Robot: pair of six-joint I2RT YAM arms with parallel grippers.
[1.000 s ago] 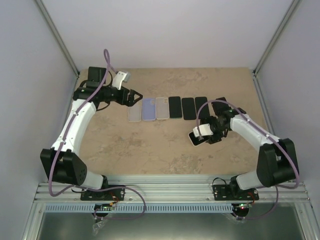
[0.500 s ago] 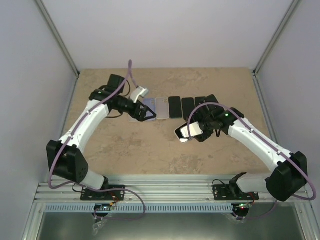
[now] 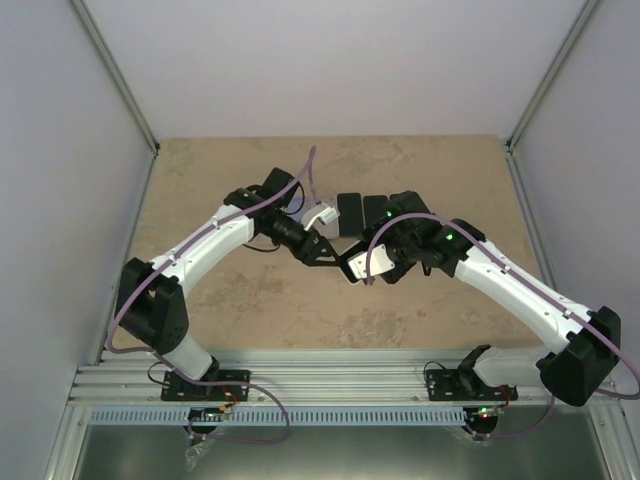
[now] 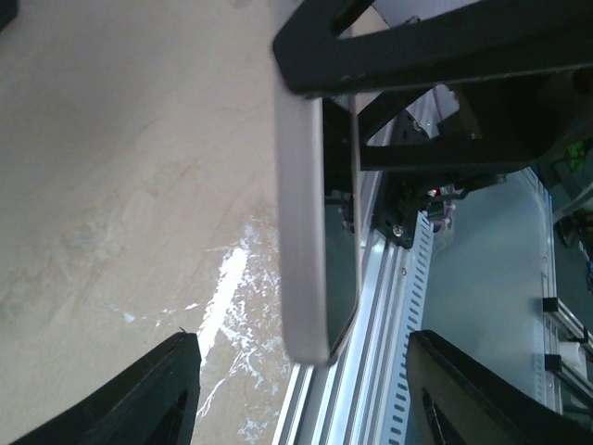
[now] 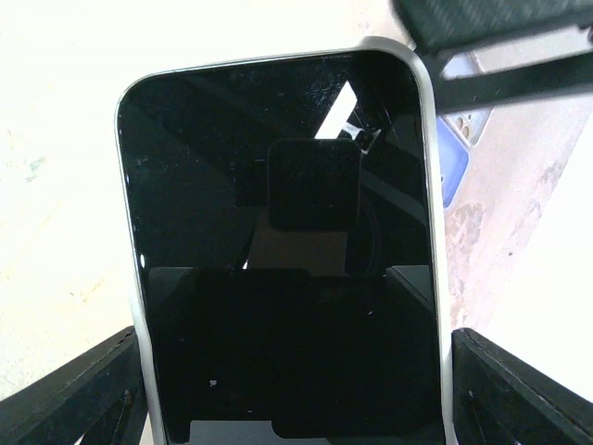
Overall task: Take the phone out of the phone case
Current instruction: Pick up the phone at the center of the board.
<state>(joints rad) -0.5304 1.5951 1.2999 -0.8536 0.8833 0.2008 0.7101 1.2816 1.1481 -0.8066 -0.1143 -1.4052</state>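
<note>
The right tool (image 5: pixel 295 357) pinches the phone (image 5: pixel 278 278) by its two long sides and holds it lifted above the middle of the desk (image 3: pixel 220 300). The phone sits in its pale case (image 5: pixel 434 232), whose rim runs all round the black screen.

The left tool (image 3: pixel 324 252) reaches in from the left and meets the free end of the phone. Its fingers (image 4: pixel 148 389) are spread, one on each side of the phone, which shows edge-on between them in the left wrist view. There is a gap on both sides, so neither finger touches it.

On the far side of the tools, two black phones (image 3: pixel 350 211) lie flat side by side on the desk. A blue case (image 5: pixel 454 176) lies on the desk just under the left tool.
</note>
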